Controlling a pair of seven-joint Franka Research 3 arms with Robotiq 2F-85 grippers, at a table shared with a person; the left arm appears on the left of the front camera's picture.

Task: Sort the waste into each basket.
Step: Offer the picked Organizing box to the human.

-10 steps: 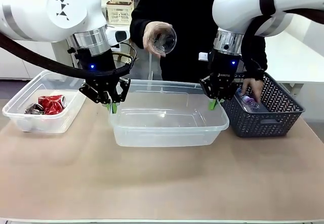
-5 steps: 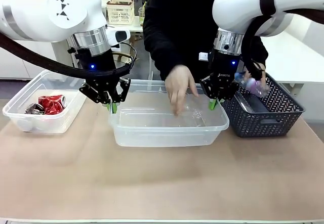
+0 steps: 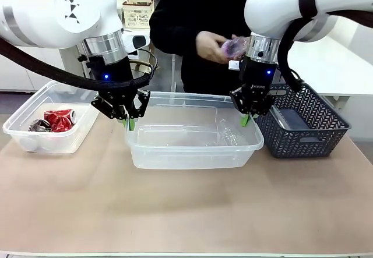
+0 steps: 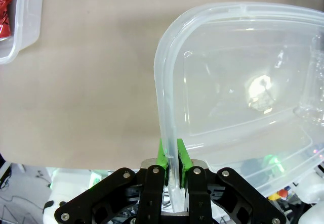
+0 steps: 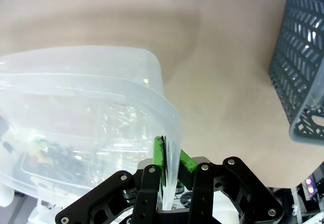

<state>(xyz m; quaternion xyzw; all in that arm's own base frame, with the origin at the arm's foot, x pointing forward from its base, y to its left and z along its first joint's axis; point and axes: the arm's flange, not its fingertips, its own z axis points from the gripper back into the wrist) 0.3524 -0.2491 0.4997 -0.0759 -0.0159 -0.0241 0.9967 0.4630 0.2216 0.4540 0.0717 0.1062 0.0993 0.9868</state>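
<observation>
Firmly, left jaws and right jaws clamp opposite rims of the clear tub, ROBOTIQ lettering above the right.

red cans, clear tub, blue-grey lattice basket.

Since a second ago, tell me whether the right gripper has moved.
No. The right gripper stays clamped on the middle tub, level with the dark basket.
</observation>
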